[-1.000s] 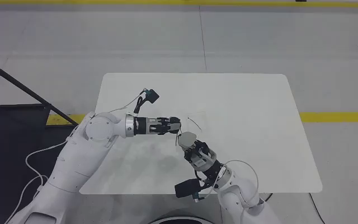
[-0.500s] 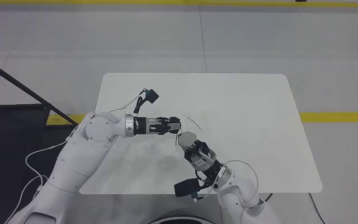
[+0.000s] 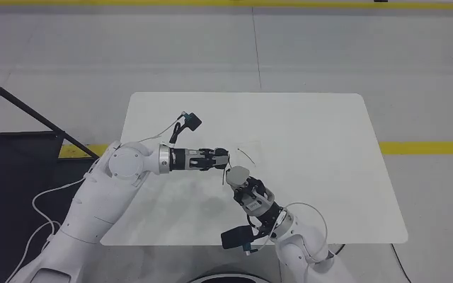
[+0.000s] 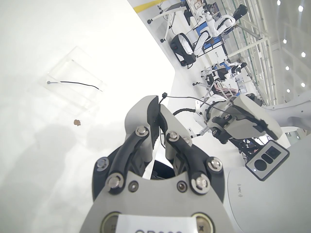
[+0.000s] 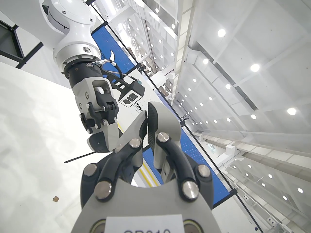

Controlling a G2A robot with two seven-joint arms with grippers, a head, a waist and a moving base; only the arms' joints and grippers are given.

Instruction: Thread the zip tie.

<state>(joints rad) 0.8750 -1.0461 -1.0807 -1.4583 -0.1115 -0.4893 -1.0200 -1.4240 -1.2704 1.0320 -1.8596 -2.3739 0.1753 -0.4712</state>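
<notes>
Above table, zip tie bridges fingers.

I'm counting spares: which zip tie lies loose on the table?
The zip tie lying flat on the clear sheet, untouched. The other tie is off the table, pinched in the left end effector.

Right side: the counter is bare surface from the middle to the right edge and both right corners, with room to pass.
Middle: a clear sheet carries a spare black tie, lying flat just beyond the end effectors.
Toward near edge: the left end effector and right end effector are close together, and the zip tie spans the gap.
Beside sheet: a brown crumb lies on the counter.
</notes>
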